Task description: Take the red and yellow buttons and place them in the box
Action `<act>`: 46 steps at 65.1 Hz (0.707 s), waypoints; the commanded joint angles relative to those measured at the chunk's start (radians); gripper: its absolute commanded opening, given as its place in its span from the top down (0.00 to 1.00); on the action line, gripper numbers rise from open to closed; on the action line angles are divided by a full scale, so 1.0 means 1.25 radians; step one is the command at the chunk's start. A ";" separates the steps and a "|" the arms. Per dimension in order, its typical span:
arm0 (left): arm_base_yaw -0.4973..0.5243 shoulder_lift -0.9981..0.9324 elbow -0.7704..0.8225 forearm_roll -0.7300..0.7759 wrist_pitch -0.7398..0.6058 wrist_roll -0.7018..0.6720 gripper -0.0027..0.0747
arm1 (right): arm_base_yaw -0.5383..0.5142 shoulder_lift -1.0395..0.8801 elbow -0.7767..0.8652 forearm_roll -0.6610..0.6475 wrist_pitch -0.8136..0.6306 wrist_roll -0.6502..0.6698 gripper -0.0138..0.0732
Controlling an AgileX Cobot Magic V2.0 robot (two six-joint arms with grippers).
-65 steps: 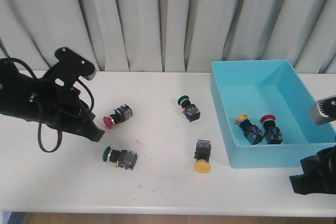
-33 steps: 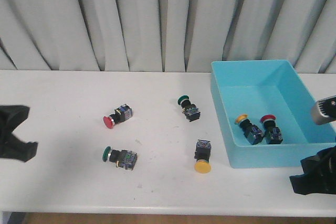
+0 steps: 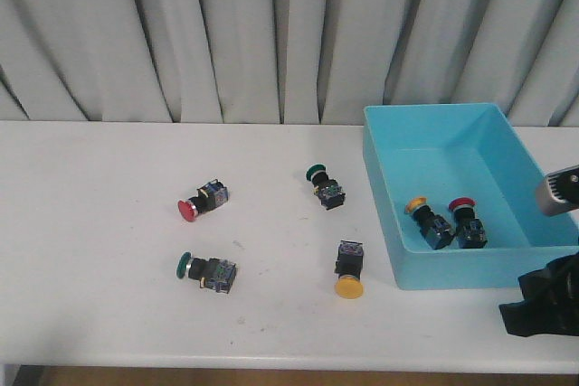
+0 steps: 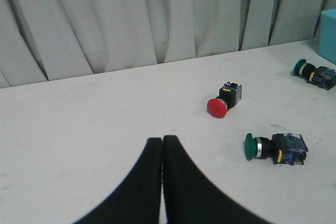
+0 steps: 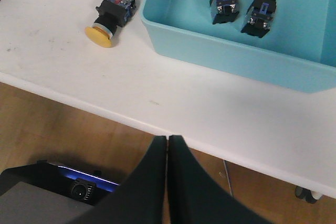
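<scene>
A red button (image 3: 201, 202) lies on the white table at centre left; it also shows in the left wrist view (image 4: 224, 99). A yellow button (image 3: 348, 270) lies just left of the turquoise box (image 3: 409, 274); it also shows in the right wrist view (image 5: 111, 17). One yellow button (image 3: 429, 220) and one red button (image 3: 467, 221) lie inside the box. My left gripper (image 4: 162, 141) is shut and empty over bare table, out of the front view. My right gripper (image 5: 168, 139) is shut and empty, beyond the table's front edge at the right (image 3: 541, 300).
Two green-capped switches lie on the table: one in front of the red button (image 3: 206, 269), one at the centre (image 3: 325, 185). Grey curtains hang behind the table. The floor and a dark device (image 5: 58, 192) show below the table's front edge.
My left arm has drawn back to the left, from beside the red button to out of the front view. The right arm and the buttons have not moved.
</scene>
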 commanded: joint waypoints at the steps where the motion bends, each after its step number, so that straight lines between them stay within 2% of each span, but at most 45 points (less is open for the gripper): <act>1: 0.002 -0.059 0.007 0.004 -0.080 -0.011 0.98 | 0.000 -0.010 -0.019 -0.003 -0.029 -0.003 0.85; 18: 0.050 -0.170 0.091 0.080 -0.096 -0.152 0.98 | 0.000 -0.010 -0.019 -0.003 -0.021 -0.003 0.85; 24: 0.063 -0.176 0.133 0.078 -0.137 -0.176 0.98 | 0.000 -0.010 -0.019 -0.003 -0.021 -0.003 0.85; 46: 0.058 -0.176 0.136 0.077 -0.142 -0.126 0.98 | 0.000 -0.010 -0.019 -0.003 -0.021 -0.003 0.85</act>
